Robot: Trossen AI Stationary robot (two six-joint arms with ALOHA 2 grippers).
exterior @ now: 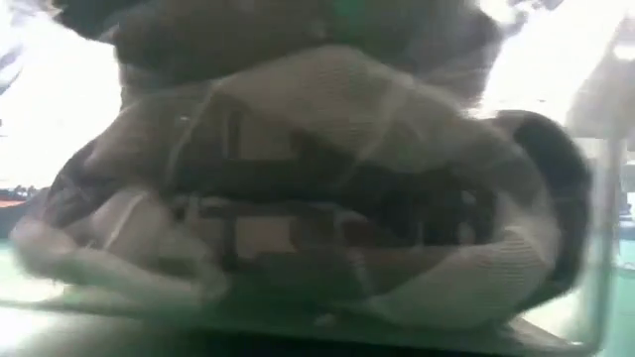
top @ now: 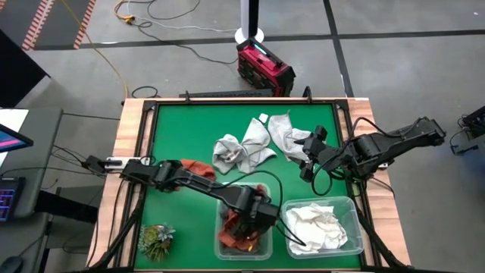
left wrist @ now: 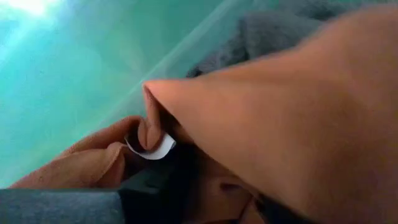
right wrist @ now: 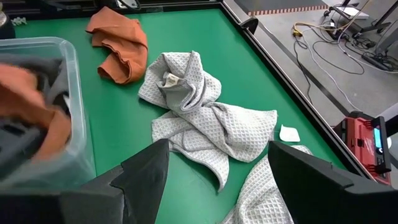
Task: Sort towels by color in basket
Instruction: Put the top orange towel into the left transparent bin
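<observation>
The big green table point(top: 189, 136) fills the middle of the high view. At its lower edge sit two clear bins. The left bin point(top: 221, 246) holds rust-orange and dark towels point(top: 229, 222). The right bin point(top: 350, 206) is full of white towels point(top: 318, 225).

The left arm reaches from the left side down into the left bin. The left gripper point(top: 254, 220) is deep among the cloths, and I cannot tell if it is holding one or letting go. The right gripper point(top: 309, 161) hangs over the right side of the table, fingers spread wide and holding nothing.

Two light grey towels still lie loose in the middle: one bunched point(top: 241, 149) and one nearer the right gripper point(top: 286, 135). One rust-orange towel point(top: 198, 167) peeks out by the left arm.

To do this step well, the left gripper should drop the cloth fully inside the bin and lift straight up, so nothing drags out.

The left wrist view shows orange cloth point(left wrist: 280, 118) very close, with a small white tag point(left wrist: 151, 149); the high view hides that. The right wrist view shows the waffle weave of the grey towel point(right wrist: 205, 118). The low view is only a blur of pale cloth through a bin wall.
</observation>
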